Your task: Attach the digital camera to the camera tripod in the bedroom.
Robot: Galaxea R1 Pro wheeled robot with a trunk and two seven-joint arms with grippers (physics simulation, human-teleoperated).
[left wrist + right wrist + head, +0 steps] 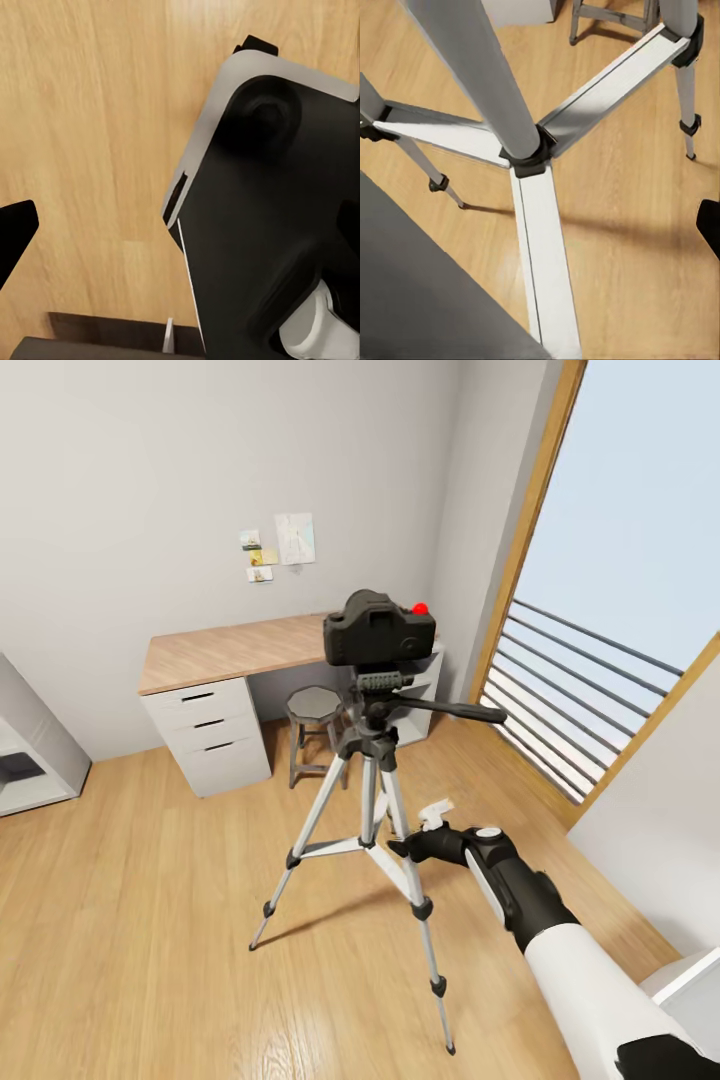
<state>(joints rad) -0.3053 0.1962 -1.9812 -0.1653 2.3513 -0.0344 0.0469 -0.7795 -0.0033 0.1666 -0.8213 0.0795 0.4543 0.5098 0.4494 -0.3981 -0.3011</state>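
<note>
The black digital camera [378,628], red button on top, sits on the head of the camera tripod [372,780]. The tripod stands on the wood plank floor of the bedroom, its black pan handle [450,710] pointing right. My right gripper [418,832] is open, low beside the tripod's centre brace and right leg. The right wrist view looks closely at the silver brace hub [531,154], with one black fingertip [709,225] at the edge. My left gripper [180,229] hangs over the floor next to my own black base, one fingertip [15,232] visible, holding nothing.
A wood-topped white desk [230,650] with drawers [210,735] stands against the back wall, and a round grey stool [315,705] sits just behind the tripod. The railed window [580,670] is at the right, a white shelf [30,760] at the left, and white furniture [690,980] at the bottom right.
</note>
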